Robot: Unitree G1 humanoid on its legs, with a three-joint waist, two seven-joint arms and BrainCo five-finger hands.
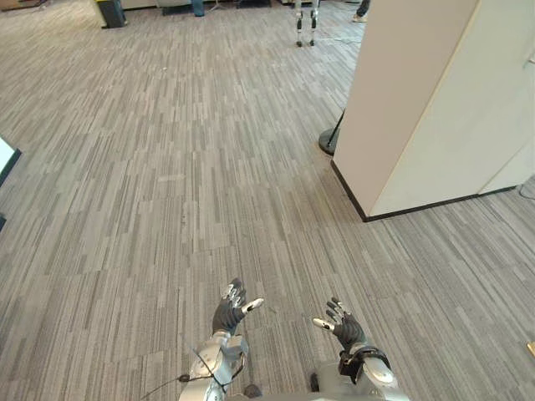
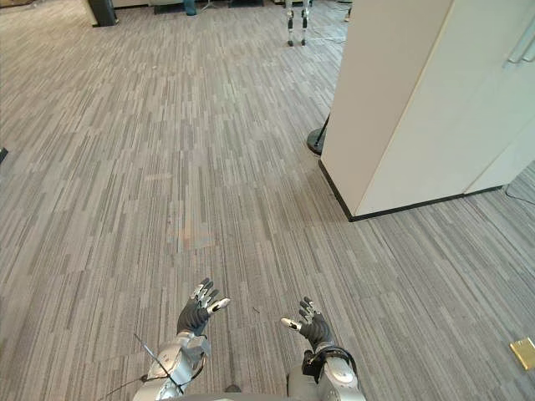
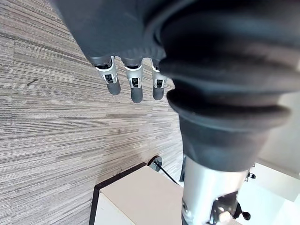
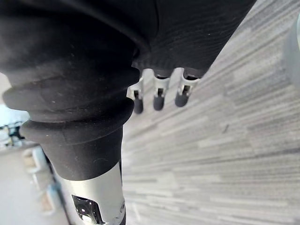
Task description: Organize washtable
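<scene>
Carpet of grey streaked tiles runs under both hands and away in every direction. The left hand and the right hand are raised side by side, palms roughly facing down and level with one another. Each has its fingers spread and straight and holds nothing. The left wrist view shows that hand's fingers straight over bare carpet, and the right wrist view shows the same of the right hand's fingers.

Which way the washtable lies from either hand cannot be told from these views, nor can its long axis or its look. Neither hand can be judged the nearer to it.

The only large thing close by is a tall white cabinet block with a black skirting, ahead and to the right, on the right hand's side. A black round stand base sits at its far corner. A small brass floor plate lies on the carpet well to the right. The silver legs of another robot stand far ahead.

The coming move looks like turning or walking to find the table, not a reach.
</scene>
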